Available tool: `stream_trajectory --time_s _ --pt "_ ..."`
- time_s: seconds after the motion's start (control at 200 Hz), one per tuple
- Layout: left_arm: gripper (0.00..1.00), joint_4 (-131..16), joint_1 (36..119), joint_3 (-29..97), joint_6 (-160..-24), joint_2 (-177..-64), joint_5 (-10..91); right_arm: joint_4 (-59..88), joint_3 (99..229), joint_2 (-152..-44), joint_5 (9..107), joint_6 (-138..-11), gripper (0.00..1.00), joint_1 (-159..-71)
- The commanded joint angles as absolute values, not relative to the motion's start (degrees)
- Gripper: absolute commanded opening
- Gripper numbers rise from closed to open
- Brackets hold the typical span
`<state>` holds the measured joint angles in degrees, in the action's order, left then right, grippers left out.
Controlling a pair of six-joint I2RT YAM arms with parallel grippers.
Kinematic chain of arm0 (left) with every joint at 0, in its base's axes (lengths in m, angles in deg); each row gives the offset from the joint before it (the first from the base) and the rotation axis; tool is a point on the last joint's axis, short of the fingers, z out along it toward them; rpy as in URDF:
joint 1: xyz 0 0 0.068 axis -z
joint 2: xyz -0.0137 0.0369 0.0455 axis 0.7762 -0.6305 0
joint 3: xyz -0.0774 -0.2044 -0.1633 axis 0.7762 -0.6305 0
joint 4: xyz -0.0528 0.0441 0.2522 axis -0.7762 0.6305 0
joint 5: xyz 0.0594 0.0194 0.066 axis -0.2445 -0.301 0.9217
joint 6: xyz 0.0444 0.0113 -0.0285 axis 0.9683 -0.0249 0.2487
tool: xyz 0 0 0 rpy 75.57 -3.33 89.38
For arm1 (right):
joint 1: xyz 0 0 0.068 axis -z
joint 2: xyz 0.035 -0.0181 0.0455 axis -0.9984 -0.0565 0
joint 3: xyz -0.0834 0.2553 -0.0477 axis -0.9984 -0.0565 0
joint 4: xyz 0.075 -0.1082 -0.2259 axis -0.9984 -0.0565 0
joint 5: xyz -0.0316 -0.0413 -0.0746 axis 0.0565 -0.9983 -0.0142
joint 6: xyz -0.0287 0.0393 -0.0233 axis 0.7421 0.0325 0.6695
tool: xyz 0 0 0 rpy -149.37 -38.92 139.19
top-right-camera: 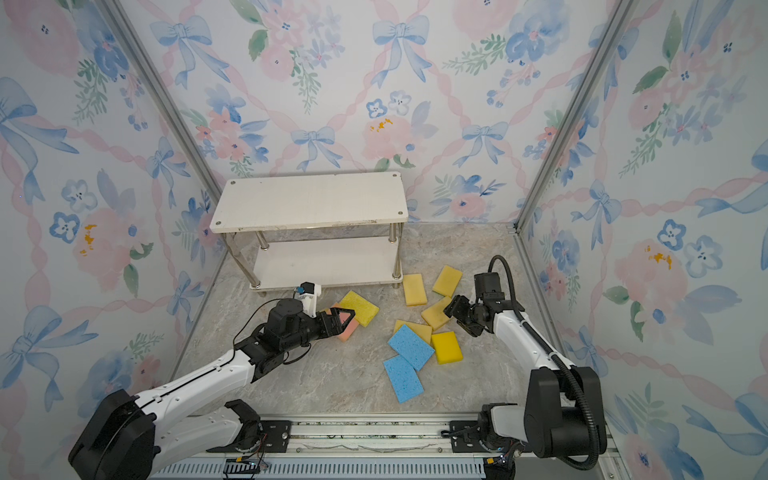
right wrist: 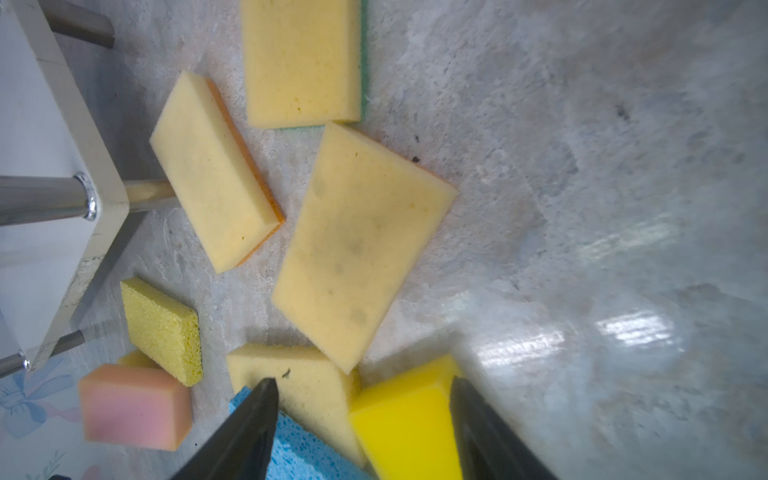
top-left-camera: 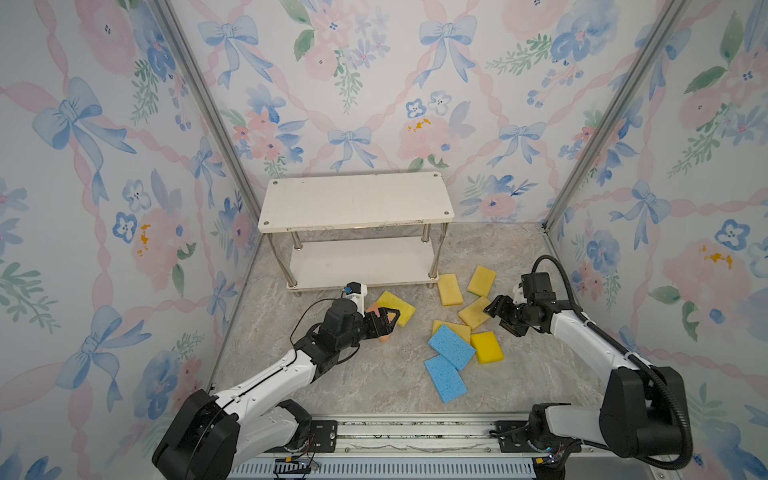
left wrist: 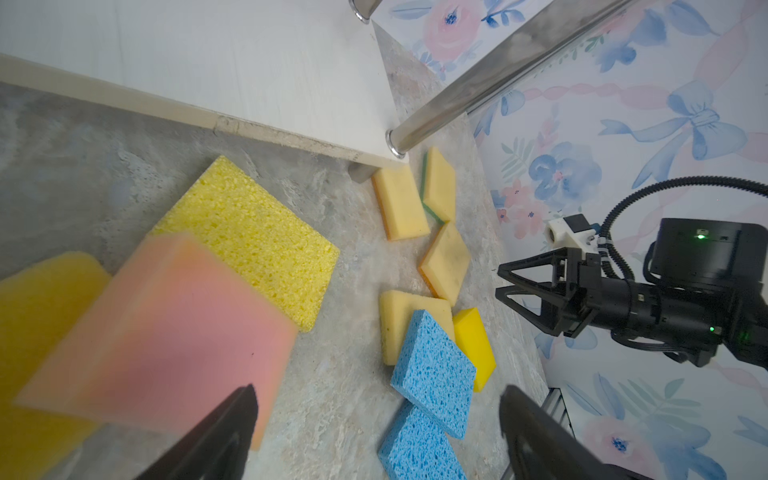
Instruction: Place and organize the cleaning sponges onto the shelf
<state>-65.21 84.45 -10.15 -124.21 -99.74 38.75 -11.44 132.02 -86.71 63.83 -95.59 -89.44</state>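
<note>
The shelf (top-left-camera: 355, 199) stands at the back with both white boards bare. Several cleaning sponges lie on the marble floor in front of it. My left gripper (top-left-camera: 392, 320) is open and low over a pink sponge (top-right-camera: 347, 332), which lies against a porous yellow sponge (top-left-camera: 397, 307). In the left wrist view the pink sponge (left wrist: 166, 332) sits beside one finger, not between the jaws of the left gripper (left wrist: 378, 388). My right gripper (top-left-camera: 494, 313) hovers open over a pale yellow sponge (top-left-camera: 475, 312). Between its fingers, the right gripper (right wrist: 362, 380) frames a bright yellow sponge (right wrist: 411, 424) below.
Two blue sponges (top-left-camera: 451, 347) (top-left-camera: 446, 378) overlap, the upper one also lying over a pale yellow one (top-left-camera: 455, 327) at centre right. Two more pale yellow sponges (top-left-camera: 450, 289) (top-left-camera: 482, 280) lie by the shelf's front right leg (top-left-camera: 433, 266). Floral walls close in three sides; a metal rail (top-left-camera: 415, 436) runs along the front.
</note>
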Motion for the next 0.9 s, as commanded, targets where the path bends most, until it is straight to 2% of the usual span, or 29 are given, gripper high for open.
stream_trajectory --time_s 0.0,0.895 --pt "0.92 -64.01 83.03 -11.33 -123.54 -98.68 36.69 -6.79 130.99 -88.53 64.3 -98.4 0.66 -88.33" --pt "0.9 -64.05 76.82 -13.55 -123.36 -97.44 32.19 4.55 131.57 -104.93 67.13 -100.73 0.5 -87.9"
